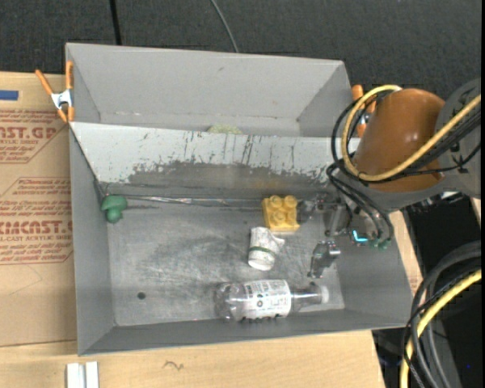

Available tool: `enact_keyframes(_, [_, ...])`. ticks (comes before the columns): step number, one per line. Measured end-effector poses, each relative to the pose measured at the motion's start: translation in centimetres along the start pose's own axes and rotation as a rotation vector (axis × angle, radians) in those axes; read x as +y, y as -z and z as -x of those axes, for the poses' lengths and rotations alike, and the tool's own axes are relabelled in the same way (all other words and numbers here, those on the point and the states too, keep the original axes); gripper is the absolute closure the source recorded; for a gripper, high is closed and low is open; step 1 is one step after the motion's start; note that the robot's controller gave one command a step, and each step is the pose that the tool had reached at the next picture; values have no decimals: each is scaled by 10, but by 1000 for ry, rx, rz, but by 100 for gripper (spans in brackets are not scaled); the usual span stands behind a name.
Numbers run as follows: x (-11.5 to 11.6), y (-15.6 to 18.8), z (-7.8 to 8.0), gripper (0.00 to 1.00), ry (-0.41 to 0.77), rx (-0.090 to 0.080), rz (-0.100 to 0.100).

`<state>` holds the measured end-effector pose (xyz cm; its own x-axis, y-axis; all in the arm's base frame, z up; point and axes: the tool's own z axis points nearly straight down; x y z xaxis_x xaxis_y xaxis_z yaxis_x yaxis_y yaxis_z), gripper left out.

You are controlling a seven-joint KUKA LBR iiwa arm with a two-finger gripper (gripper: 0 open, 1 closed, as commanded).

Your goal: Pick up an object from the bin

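Dark grey carpet floor [307, 14], pale wooden tabletop [226, 368], even overhead light

Matt grey metal bin [170, 257], its floor scuffed, scratched and darkly streaked.

Near the back wall lies 1 yellow brick [281, 212] of smooth, faintly glossy plastic; beside it 1 small white container [263, 247], plastic-looking and matt; by the front wall 1 clear, shiny plastic bottle [259, 299] with a paper-like label; at the left edge 1 dull green lump [113, 208]. The arm's orange cover [400, 140] looks smooth and glossy.
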<state>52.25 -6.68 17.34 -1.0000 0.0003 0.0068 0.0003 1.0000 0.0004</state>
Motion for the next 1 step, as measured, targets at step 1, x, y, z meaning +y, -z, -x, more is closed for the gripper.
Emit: enact_keyframes(1, [0,4,2,0,1,-8,-1])
